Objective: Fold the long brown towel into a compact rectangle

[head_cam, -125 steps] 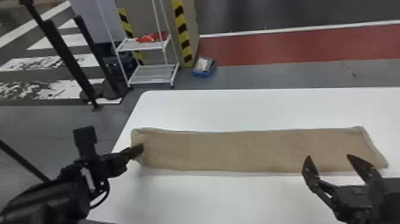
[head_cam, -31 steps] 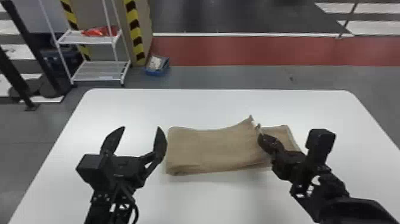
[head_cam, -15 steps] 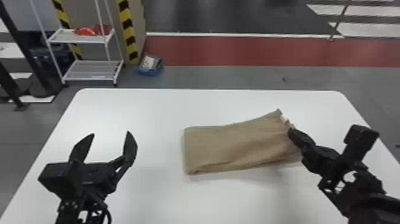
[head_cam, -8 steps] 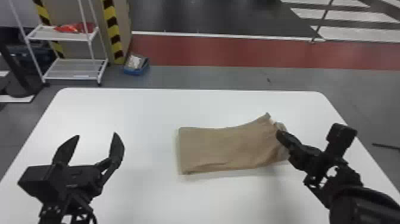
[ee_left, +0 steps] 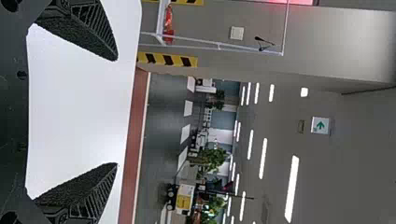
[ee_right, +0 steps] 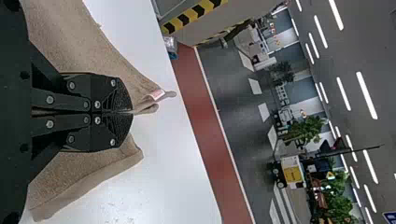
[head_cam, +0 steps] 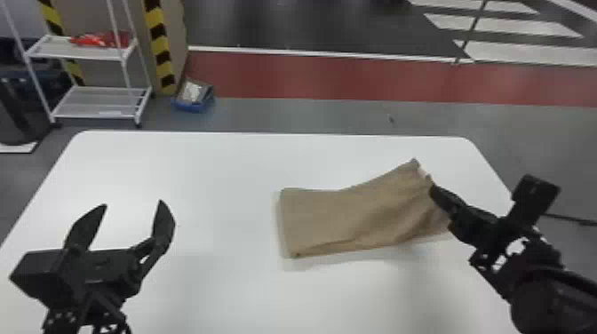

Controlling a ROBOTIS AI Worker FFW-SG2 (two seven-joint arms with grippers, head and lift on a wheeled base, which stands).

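Towel (head_cam: 346, 217), brown cloth, oblong, part-folded: R of ctr., head view, on white round-cornered counter (head_cam: 222, 177); far R corner raised. R gripper (head_cam: 433, 190), R side: jaws closed on towel edge. L gripper (head_cam: 133, 203), lower L: jaws wide apart, empty.

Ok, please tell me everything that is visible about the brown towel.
The brown towel is matte, soft-looking cloth, folded over in layers and slightly wrinkled. It lies on the white table, right of centre in the head view. The right end effector pinches its raised right end; a small pale label shows nearby.
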